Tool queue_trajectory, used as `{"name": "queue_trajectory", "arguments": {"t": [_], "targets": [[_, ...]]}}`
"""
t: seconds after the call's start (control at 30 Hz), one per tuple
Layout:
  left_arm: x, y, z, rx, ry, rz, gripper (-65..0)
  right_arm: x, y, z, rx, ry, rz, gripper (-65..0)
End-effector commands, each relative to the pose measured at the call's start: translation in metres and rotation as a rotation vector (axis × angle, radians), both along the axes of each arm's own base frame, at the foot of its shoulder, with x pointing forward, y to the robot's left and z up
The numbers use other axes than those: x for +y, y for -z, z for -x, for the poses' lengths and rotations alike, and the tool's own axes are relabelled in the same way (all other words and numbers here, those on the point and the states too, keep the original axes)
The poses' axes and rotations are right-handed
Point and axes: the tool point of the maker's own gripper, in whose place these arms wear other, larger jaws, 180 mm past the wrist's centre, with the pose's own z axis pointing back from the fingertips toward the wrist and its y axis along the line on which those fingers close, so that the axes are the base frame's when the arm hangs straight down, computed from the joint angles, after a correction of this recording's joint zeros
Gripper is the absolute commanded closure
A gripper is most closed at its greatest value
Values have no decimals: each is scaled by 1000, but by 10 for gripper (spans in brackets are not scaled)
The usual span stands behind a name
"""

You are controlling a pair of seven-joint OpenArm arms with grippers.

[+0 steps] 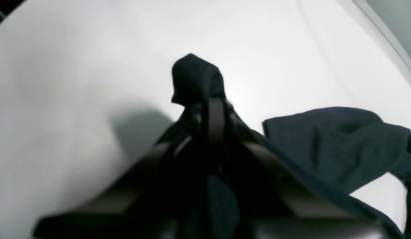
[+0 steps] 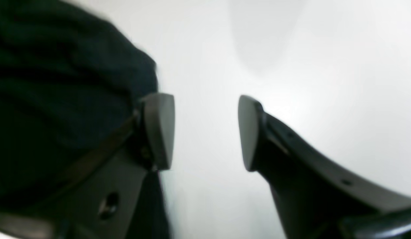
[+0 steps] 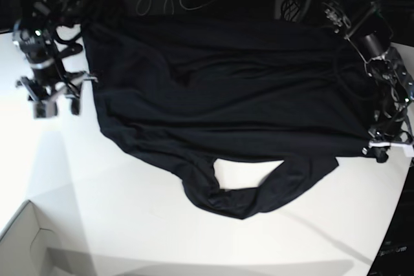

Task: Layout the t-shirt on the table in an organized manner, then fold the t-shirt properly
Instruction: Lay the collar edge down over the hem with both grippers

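Spreading across the table (image 3: pixel 129 224), the t-shirt (image 3: pixel 226 95) looks limp and wrinkly; I'd grip hems or corners. My left fingers (image 1: pixel 210 99) are clamped on a fold bunching just past their tips. My right fingers (image 2: pixel 205 132) gape empty, shirt edge just beside. No readable writing.

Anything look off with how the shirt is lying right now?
Yes. The t-shirt is not flat: its near edge is bunched into a twisted loop with bare table showing through it. The left gripper is shut on a corner; the right gripper is open near the shirt's opposite side.
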Motion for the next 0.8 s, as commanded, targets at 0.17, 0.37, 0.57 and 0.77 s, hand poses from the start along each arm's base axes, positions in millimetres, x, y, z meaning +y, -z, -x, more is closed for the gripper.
{"name": "queue_trajectory", "arguments": {"t": [0.17, 0.37, 0.57, 0.77], "targets": [[9, -20, -9, -51, -6, -28, 0, 55, 13, -62, 9, -201, -12, -363], [9, -17, -5, -43, -6, -32, 0, 79, 26, -111, 43, -252, -77, -364], [9, -10, 0, -27, -6, -27, 0, 87, 42, -139, 98, -277, -148, -365], [9, -10, 0, -25, -5, -29, 0, 90, 58, -145, 85, -284, -207, -365]]}}
